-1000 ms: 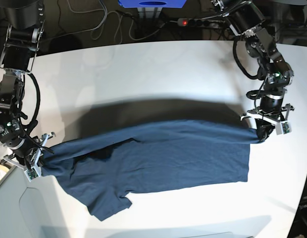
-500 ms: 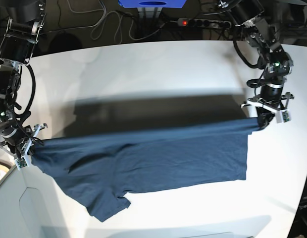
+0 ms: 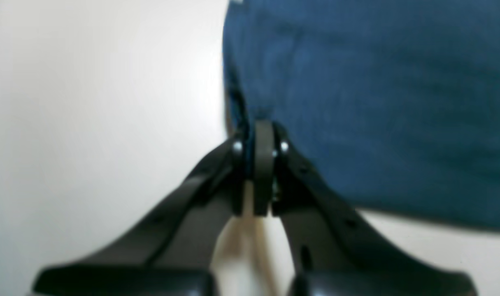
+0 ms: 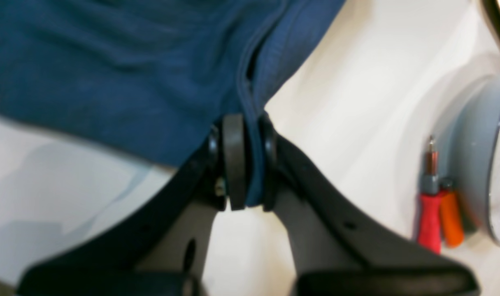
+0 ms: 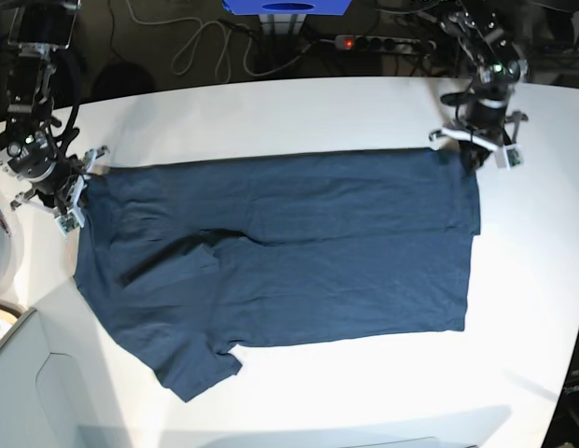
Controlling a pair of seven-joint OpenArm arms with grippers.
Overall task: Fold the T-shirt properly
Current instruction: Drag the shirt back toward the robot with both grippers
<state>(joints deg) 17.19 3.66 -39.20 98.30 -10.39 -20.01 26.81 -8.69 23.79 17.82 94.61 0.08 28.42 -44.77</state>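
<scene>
Plain navy T-shirt is held up by its far edge in both grippers, its near part on the white table, one sleeve folded under.

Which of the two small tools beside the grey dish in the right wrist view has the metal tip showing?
The red tool: a metal tip sticks out of its top. The orange tool to its right shows none.

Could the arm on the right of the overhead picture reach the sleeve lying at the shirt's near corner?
Probably not now. The left gripper is shut on the T-shirt's far corner, and the sleeve lies diagonally across the table.
</scene>
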